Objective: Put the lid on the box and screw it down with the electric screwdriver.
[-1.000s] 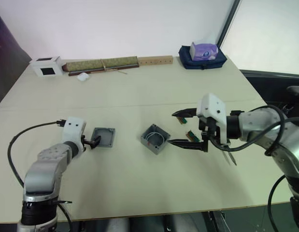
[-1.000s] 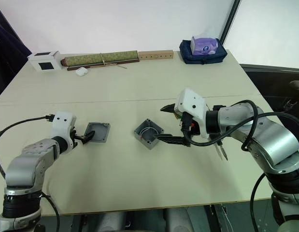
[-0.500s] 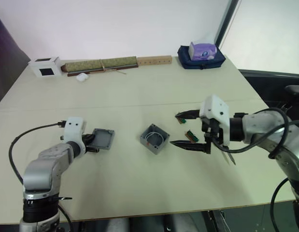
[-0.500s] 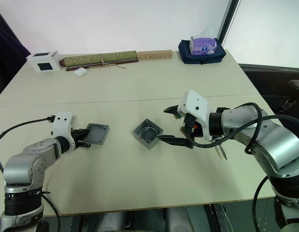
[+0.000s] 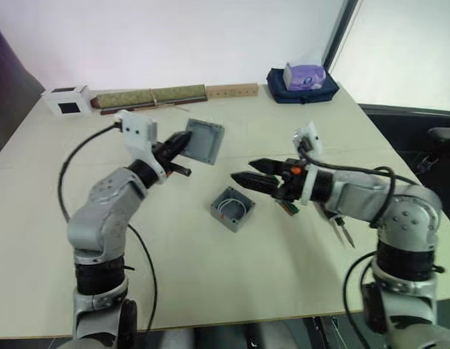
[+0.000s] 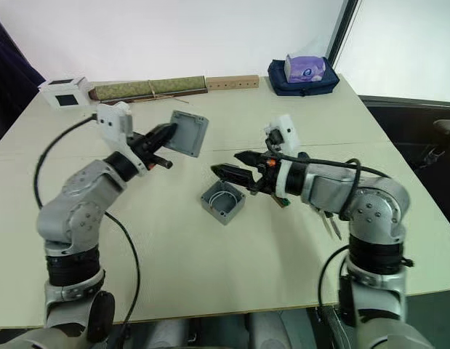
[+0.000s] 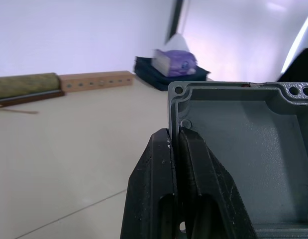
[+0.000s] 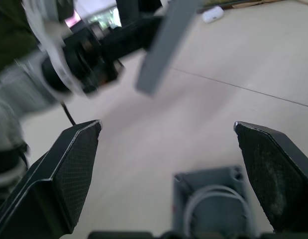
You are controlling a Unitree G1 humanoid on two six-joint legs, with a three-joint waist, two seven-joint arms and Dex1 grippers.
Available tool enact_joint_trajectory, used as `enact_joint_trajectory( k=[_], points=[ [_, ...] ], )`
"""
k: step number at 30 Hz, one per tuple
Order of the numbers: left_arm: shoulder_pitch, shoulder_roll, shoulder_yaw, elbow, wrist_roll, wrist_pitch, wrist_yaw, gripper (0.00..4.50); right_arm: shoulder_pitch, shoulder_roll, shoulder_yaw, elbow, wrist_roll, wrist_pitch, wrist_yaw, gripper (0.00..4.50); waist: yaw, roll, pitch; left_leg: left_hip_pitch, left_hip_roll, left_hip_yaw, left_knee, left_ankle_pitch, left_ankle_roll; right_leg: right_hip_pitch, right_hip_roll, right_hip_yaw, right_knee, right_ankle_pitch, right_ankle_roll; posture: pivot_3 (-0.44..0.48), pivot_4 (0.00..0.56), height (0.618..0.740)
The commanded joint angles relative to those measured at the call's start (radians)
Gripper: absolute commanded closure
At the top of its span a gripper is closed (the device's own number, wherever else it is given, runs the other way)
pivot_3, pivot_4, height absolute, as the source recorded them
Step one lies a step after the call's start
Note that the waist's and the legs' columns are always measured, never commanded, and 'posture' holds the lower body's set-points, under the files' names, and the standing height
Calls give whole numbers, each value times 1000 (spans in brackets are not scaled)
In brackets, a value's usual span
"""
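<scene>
1. My left gripper (image 5: 182, 142) is raised above the beige table (image 5: 210, 276), its two black fingers (image 7: 166, 199) pinched tight on the edge of the flat grey metal rectangular lid (image 5: 203, 141). The lid is clear of the surface and tilted on edge.
2. In the left wrist view the lid's (image 7: 243, 159) ribbed inner face and corner screw holes show beside the fingers.
3. The small grey cast-metal rectangular box (image 5: 232, 209) sits open on the table, between the arms, white wires coiled inside.
4. My right gripper (image 5: 255, 173) hovers above the box, spread wide and holding nothing.
5. A thin pointed tool (image 5: 339, 231), possibly tweezers, lies on the table near my right arm.
6. A white box with a black square (image 5: 67, 100) stands at the far edge.
</scene>
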Motion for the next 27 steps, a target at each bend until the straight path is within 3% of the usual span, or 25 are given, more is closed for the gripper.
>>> enact_joint_trajectory(
  k=[1, 11, 18, 23, 27],
  points=[
    [-17, 5, -31, -23, -18, -57, -25, 4480, -32, 41, -46, 14, 112, 4, -135, 0, 0, 0, 0, 0, 0, 0, 0, 0, 0, 0, 0, 0, 0, 0, 0, 0, 150, 740],
    [-2, 15, -88, -30, -12, -86, -25, 4480, -35, 52, -20, 52, 290, -68, -326, 0, -1, 0, 0, 0, 0, 0, 0, 0, 0, 0, 0, 0, -1, 0, 0, 0, 150, 740],
    [15, 38, -98, -25, -6, -99, -27, 4500, -36, 24, 14, 61, 356, -120, -362, 2057, -3, 0, 0, 0, 0, 0, -1, 0, 0, 0, 0, 0, -1, 0, 0, 0, 150, 740],
    [20, 57, -102, -15, -4, -108, -28, 4500, -39, -3, 38, 63, 382, -151, -372, 4165, -2, 1, 0, -1, 0, 0, -1, 0, 0, 0, 1, 0, -1, 0, 0, 0, 150, 740],
    [22, 68, -103, -18, -12, -93, -23, 4500, -38, -36, 52, 48, 396, -168, -365, 4283, -1, 1, 0, -1, 0, 0, -1, 0, 0, 0, 1, 0, -2, 0, 0, 0, 150, 740]
  ],
)
